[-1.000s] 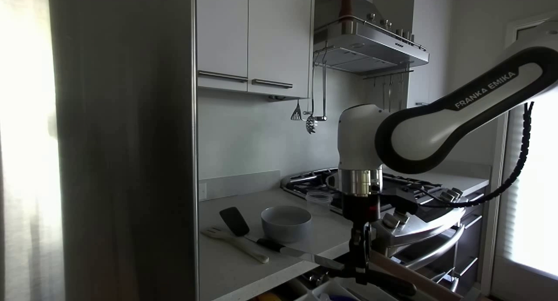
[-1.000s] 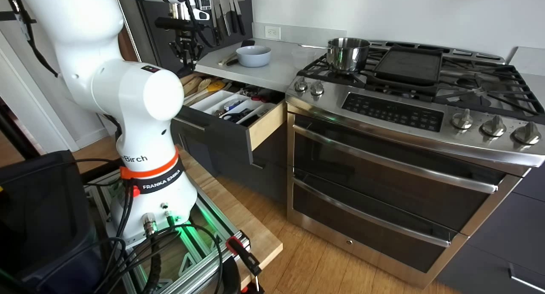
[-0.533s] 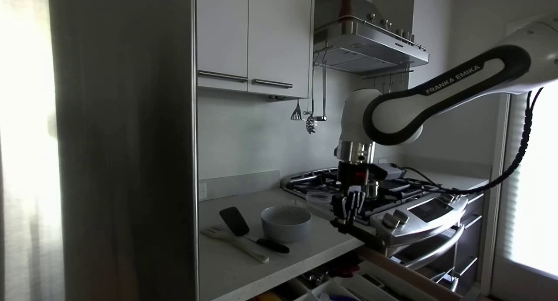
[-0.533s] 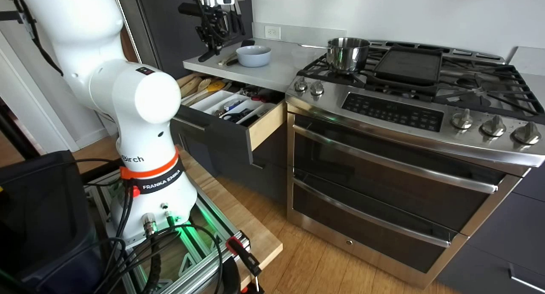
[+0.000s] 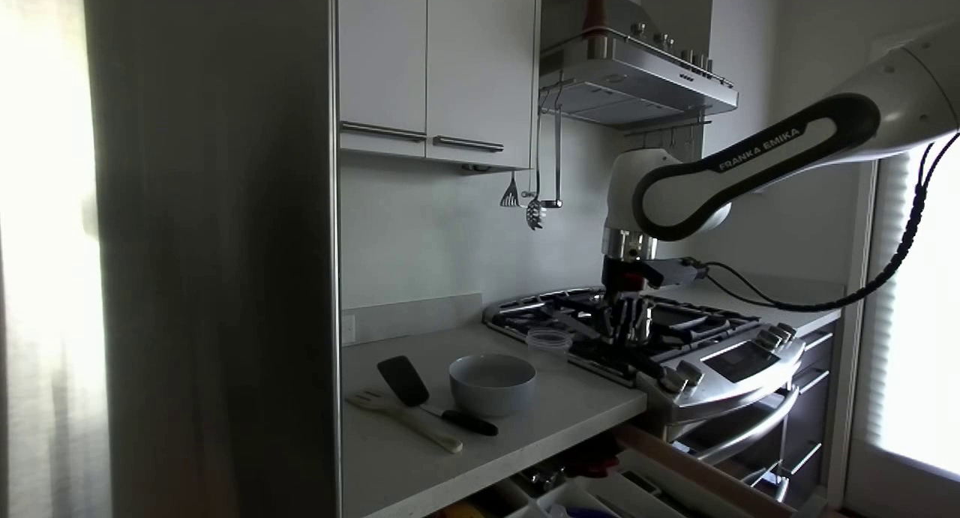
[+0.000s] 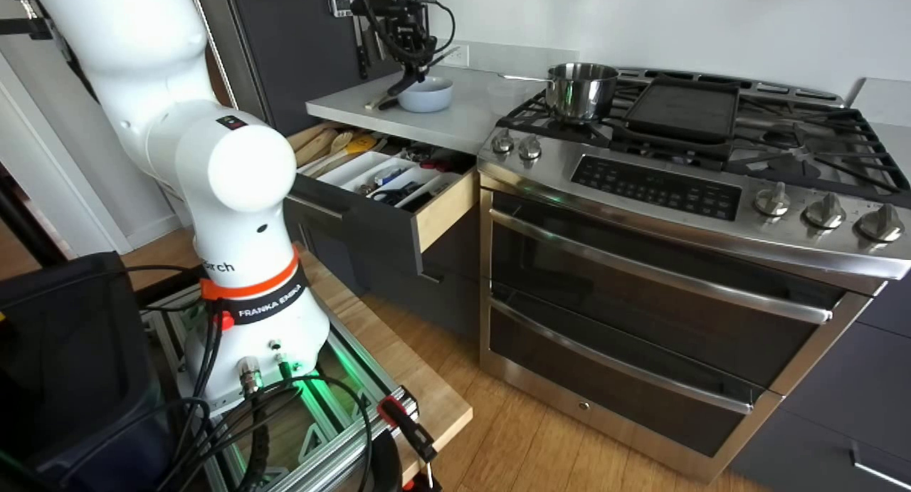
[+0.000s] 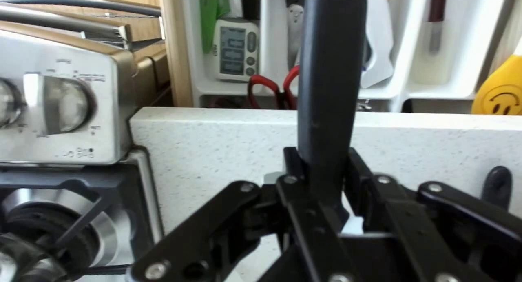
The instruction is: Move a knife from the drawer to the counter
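1. Drawer: pulled out, below pincer and past its tips in the wrist view. Pick reads as done; likely nothing left to fetch there.
2. Knife: out of drawer, in pincer. Pincer clenched on the black handle. Butt end sticks out past the tips, tilted down; blade rises the opposite way, visible in an exterior view, mostly hidden at the wrist.
3. Bowl: close under pincer in an exterior view; true gap, can't tell. Possible snag for the blade on the way down.
4. Surface: below pincer, carries the bowl. Knife looks held above it, no contact I can see. Place step not done. Left, my read: lower, level the knife, let go, back off. Over halfway, I'd say.
5. Stove: right of pincer in an exterior view, pot on it. Not a target.
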You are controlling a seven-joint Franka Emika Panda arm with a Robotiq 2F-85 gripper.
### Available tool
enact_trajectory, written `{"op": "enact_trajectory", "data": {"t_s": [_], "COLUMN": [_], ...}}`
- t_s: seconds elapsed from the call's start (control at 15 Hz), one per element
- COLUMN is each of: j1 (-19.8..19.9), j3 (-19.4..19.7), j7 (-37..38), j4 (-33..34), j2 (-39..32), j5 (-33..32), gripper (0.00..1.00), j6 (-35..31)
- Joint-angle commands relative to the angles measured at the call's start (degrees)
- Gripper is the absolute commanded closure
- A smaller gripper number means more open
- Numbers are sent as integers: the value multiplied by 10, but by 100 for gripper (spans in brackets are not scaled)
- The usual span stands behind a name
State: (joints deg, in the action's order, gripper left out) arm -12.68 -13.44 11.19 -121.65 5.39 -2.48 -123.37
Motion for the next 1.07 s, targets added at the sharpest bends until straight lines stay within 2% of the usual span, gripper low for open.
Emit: {"op": "enact_trajectory", "data": {"t_s": [0.0, 0.07, 0.13, 0.6, 0.67, 1.0], "j1": [24, 30, 21, 27, 27, 26], "j3": [14, 19, 16, 23, 23, 24], "j7": [13, 12, 0, 0, 0, -17], "j4": [25, 29, 9, 26, 26, 67], "j2": [-30, -40, -16, -39, -39, -95], "j5": [-68, -81, -52, -68, -68, -77], "gripper": [93, 93, 70, 70, 93, 93], "j6": [21, 9, 3, 3, 3, 6]}}
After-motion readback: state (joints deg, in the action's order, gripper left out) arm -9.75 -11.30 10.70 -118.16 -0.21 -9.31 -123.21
